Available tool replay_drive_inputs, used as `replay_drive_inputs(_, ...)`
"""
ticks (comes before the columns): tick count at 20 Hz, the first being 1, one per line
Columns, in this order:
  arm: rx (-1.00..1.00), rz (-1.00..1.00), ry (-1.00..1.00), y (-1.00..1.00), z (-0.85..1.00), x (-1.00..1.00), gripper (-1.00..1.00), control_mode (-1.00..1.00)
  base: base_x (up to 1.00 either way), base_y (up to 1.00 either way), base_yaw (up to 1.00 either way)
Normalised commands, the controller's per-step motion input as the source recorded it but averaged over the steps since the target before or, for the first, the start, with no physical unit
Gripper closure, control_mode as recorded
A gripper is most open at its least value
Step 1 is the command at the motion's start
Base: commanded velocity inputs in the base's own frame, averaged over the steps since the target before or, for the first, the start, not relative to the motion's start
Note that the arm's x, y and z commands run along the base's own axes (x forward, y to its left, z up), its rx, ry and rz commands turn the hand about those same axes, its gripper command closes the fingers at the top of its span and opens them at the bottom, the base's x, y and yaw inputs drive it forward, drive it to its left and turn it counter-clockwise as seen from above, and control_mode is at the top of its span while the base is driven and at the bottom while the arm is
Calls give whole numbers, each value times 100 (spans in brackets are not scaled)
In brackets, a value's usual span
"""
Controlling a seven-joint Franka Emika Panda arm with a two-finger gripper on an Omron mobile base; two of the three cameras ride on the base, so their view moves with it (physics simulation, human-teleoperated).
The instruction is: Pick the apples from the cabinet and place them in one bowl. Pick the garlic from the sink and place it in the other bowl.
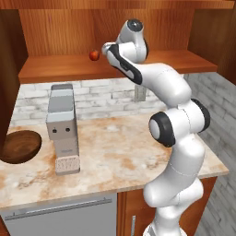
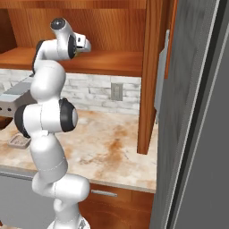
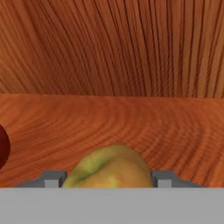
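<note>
My gripper point(image 3: 108, 180) reaches into the open cabinet point(image 1: 60, 67), just above its shelf. The yellow-green apple point(image 3: 109, 168) sits between the two fingertips point(image 3: 52, 178), which touch its sides, so the gripper is shut on it. The red apple point(image 1: 94, 55) rests on the shelf just left of the hand point(image 1: 108, 48), and its edge shows in the hand view point(image 3: 2, 146). A reddish-brown wooden bowl point(image 1: 18, 146) stands at the left end of the counter. The garlic, the sink and the second bowl are out of view.
A grey coffee machine point(image 1: 62, 129) stands on the marble counter point(image 1: 120, 152) below the shelf. A wooden cabinet side panel point(image 2: 150, 76) and a tall grey appliance point(image 2: 192, 112) close off the right. A wall outlet point(image 2: 116, 91) sits on the brick backsplash.
</note>
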Motion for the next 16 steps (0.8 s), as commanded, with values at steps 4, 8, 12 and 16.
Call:
replay_drive_inputs(4, 0, -1, -11, 16, -10, 0, 100, -100, 0, 0, 0)
replay_drive_inputs(8, 0, -7, -4, 8, 2, -16, 100, -100, 0, 0, 0)
replay_drive_inputs(12, 3, -10, -3, 0, 22, -42, 100, -100, 0, 0, 0)
replay_drive_inputs(16, 11, -4, 0, 0, 28, -65, 100, -100, 0, 0, 0)
